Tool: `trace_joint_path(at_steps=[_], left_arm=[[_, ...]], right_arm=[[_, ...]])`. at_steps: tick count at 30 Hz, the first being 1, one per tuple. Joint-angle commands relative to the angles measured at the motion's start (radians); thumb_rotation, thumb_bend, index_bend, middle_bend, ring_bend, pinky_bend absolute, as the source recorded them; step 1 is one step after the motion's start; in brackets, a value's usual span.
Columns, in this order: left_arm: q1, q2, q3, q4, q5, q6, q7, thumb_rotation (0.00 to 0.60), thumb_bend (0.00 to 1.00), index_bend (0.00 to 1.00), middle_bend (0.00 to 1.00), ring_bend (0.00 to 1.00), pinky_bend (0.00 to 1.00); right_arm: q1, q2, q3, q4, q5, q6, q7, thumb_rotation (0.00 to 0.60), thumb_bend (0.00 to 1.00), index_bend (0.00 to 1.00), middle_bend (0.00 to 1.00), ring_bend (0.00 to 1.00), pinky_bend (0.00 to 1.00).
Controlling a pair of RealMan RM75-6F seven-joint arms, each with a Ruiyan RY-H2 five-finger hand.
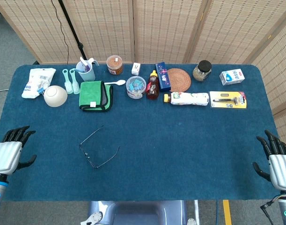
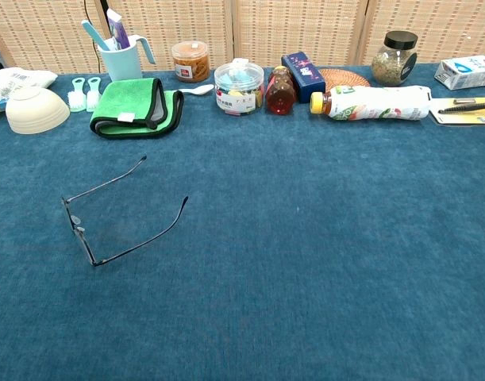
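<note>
A pair of thin black-framed glasses (image 1: 97, 149) (image 2: 115, 214) lies unfolded on the blue tablecloth, left of centre. My left hand (image 1: 11, 151) hovers over the table's front left corner, fingers spread and empty, well left of the glasses. My right hand (image 1: 276, 160) hangs at the front right edge, fingers apart and holding nothing. Neither hand shows in the chest view.
Along the far side stand a white bowl (image 1: 55, 95), a folded green cloth (image 1: 96, 95), a blue cup with toothbrushes (image 1: 85, 70), a jar (image 1: 114, 64), a clear tub (image 1: 135, 87), a honey bottle (image 1: 152, 86), a lying white bottle (image 1: 188, 98), a razor pack (image 1: 228, 100) and a small carton (image 1: 231, 76).
</note>
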Motion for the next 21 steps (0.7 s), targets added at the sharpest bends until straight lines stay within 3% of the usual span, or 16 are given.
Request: trace_joint_path(at_steps=[1, 10, 21], left_arm=[[-0.027, -0.012, 0.007, 0.029, 0.038, -0.03, 0.003, 0.562, 0.27, 0.19, 0.1, 0.06, 0.08], [-0.146, -0.037, 0.075, 0.157, 0.282, -0.166, -0.014, 0.564, 0.26, 0.14, 0.0, 0.0, 0.0], [-0.235, -0.093, 0.104, 0.232, 0.376, -0.251, -0.02, 0.567, 0.26, 0.0, 0.0, 0.0, 0.0]], right_arm=[[-0.001, 0.002, 0.0, -0.002, 0.0, 0.002, -0.002, 0.6, 0.3, 0.16, 0.03, 0.11, 0.17], [-0.008, 0.012, 0.0, -0.018, 0.0, 0.013, -0.015, 0.6, 0.3, 0.15, 0.03, 0.11, 0.16], [-0.012, 0.019, 0.001, -0.028, 0.003, 0.019, -0.026, 0.6, 0.3, 0.15, 0.03, 0.11, 0.17]])
